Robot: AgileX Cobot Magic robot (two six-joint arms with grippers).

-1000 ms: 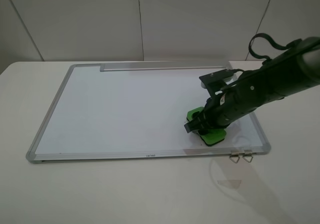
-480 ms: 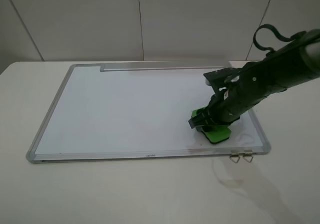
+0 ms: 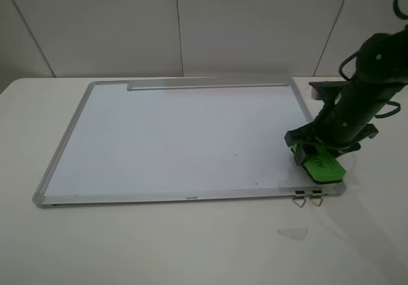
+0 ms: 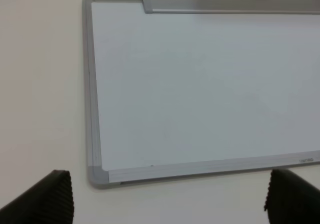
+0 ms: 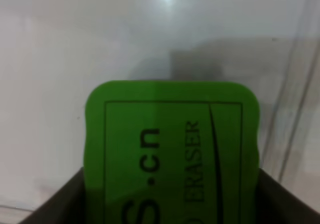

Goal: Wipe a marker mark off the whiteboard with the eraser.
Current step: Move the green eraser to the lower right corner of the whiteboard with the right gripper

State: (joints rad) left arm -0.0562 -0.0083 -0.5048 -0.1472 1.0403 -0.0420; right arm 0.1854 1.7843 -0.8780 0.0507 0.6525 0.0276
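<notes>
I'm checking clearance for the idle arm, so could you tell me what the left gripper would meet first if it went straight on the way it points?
Most likely the whiteboard: it fills the left wrist view ahead of the open fingers, nothing between. Depth is unclear, so it might touch the table first.

The bench (image 3: 159, 247) is a plain off-white surface extending to a pale panelled wall on the far side. The whiteboard (image 3: 172, 138) lies flat on it, occupying most of the middle, with its grey tray strip (image 3: 207, 86) along the far edge. Two small metal clips (image 3: 307, 200) rest on the bench at the board's near right corner, touching the frame. A pale scrap of tape (image 3: 292, 233) lies on the bench just nearer than the clips.
</notes>
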